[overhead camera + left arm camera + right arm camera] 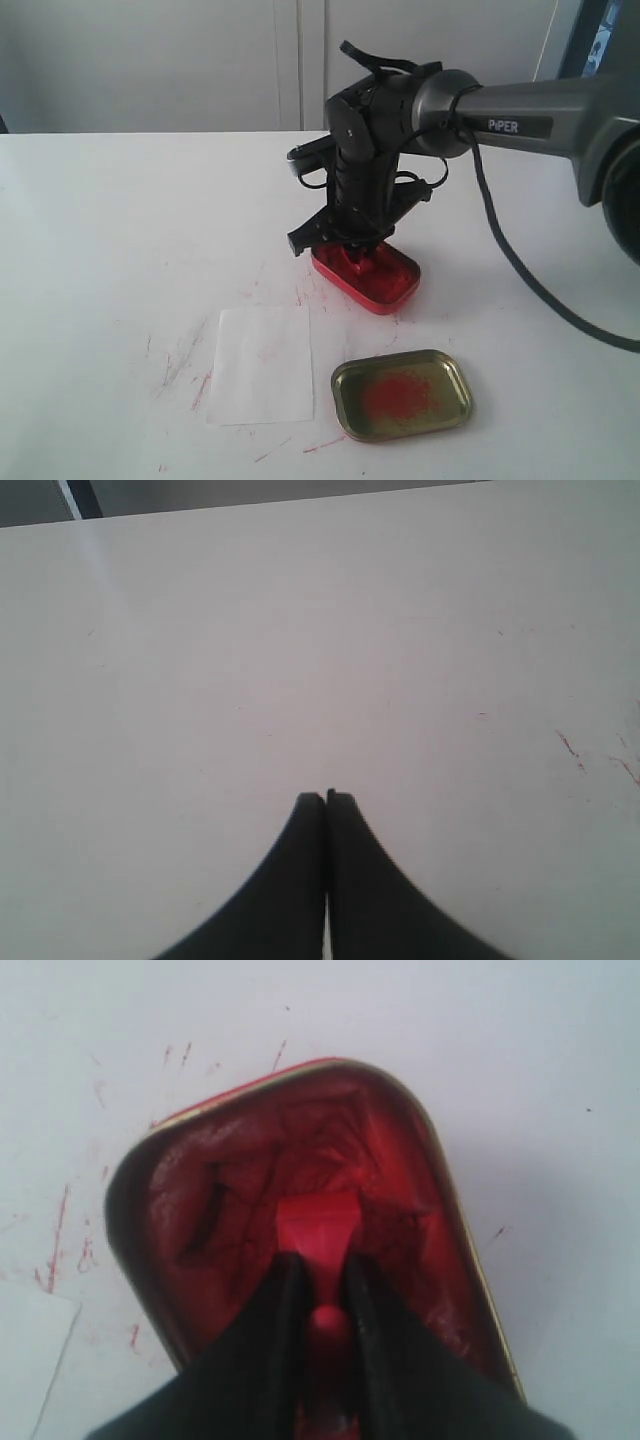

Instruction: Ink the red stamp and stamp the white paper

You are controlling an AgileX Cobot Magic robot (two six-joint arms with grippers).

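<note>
Table (120, 250): red stamp (318, 1225) upright, base down.

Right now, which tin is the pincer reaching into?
The deep red ink-filled tin; the right pincer holds the small red plastic stamp inside. The shallow gold lid lies apart.

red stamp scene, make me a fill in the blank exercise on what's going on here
1. The right gripper holds the red stamp inside the red tin of ____.
2. In the exterior view, the gold lid lies to the ____ of the white paper.
3. The left gripper is ____ and holds nothing.
Missing: ink paste; right; shut.
</note>
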